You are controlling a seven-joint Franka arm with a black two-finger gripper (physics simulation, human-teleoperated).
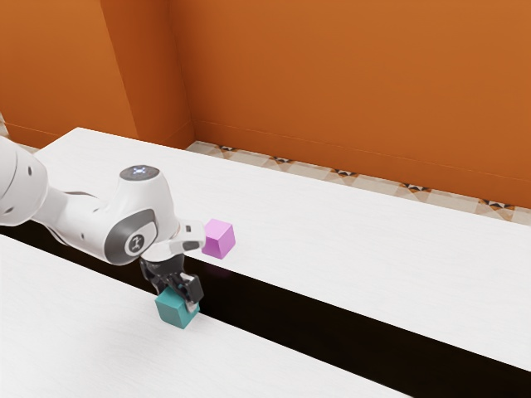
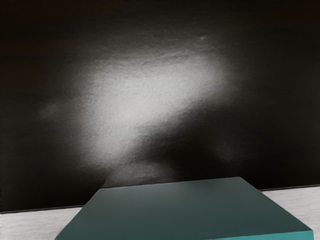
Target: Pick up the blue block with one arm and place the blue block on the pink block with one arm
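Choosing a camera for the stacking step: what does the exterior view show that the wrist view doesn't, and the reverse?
Exterior view: the pink block on the far table, across the dark gap, and the end effector right above the blue block. Wrist view: that block's flat top close up, at the near table edge. Shared: the blue block and the dark gap.

1. Blue block (image 1: 172, 309): smooth, matt, plastic-like; teal faces w/o texture.
2. Pink block (image 1: 220, 238): same smooth matt finish.
3. Table (image 1: 373, 240): white, matt, faintly grainy.
4. Arm (image 1: 124, 224): glossy white plastic shells, grey trim.
5. Gripper (image 1: 181, 300): black, semi-matt.
6. Wall (image 1: 332, 75): orange, matt, paint-like.
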